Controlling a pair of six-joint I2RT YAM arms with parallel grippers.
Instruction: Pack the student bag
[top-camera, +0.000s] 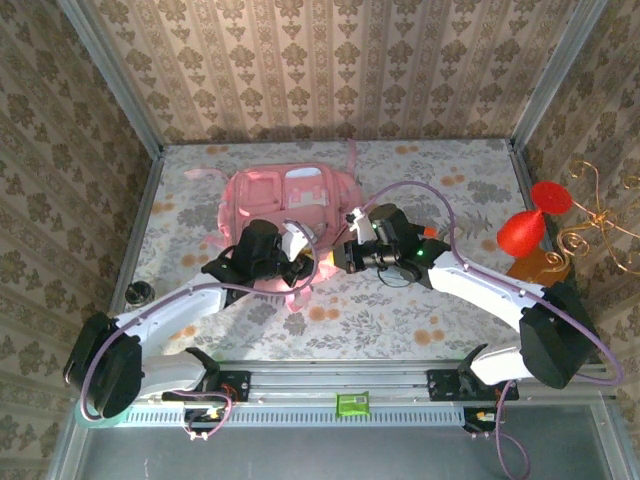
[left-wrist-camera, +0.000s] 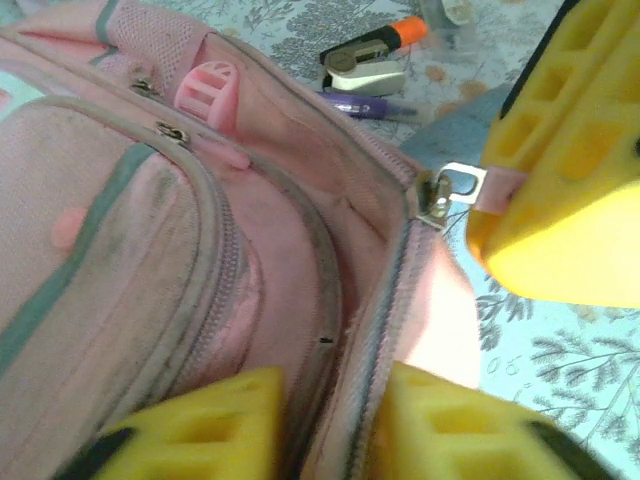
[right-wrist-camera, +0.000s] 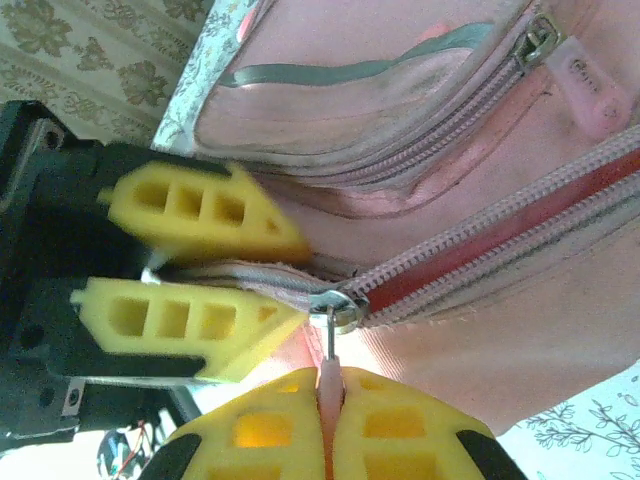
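The right gripper (right-wrist-camera: 328, 388) has its two yellow fingers pressed together on the thin pink tab of a zipper pull (right-wrist-camera: 329, 352). The pull hangs from a metal zip slider (right-wrist-camera: 340, 308) on the main zip of the student bag (top-camera: 290, 195). On one side of the slider the two rows of zip teeth stand apart, and a reddish strip of the inside shows between them.

Just beside the slider on its other side, the left gripper (right-wrist-camera: 295, 280) has its yellow fingers at a narrow gap. They are closing on the fabric rim of the bag's opening, one finger on each side of it. From the left wrist, the open mouth of the main compartment shows pale pink lining.

The bag's front pocket (right-wrist-camera: 400, 110) is edged in grey-green, and its own zip is closed and ends in a pink rubber tag (right-wrist-camera: 590, 80).

The pink backpack lies flat on the flower-patterned table (top-camera: 420, 310), close to the far edge and a little left of the middle, with its opening turned toward the arms. Both arms reach in from the near edge and meet at the bag's near side.

On the table past the bag lie a black and cream stapler (left-wrist-camera: 365, 72), an orange marker (left-wrist-camera: 408, 30) touching it, and a purple pen (left-wrist-camera: 360, 105) just beside them.
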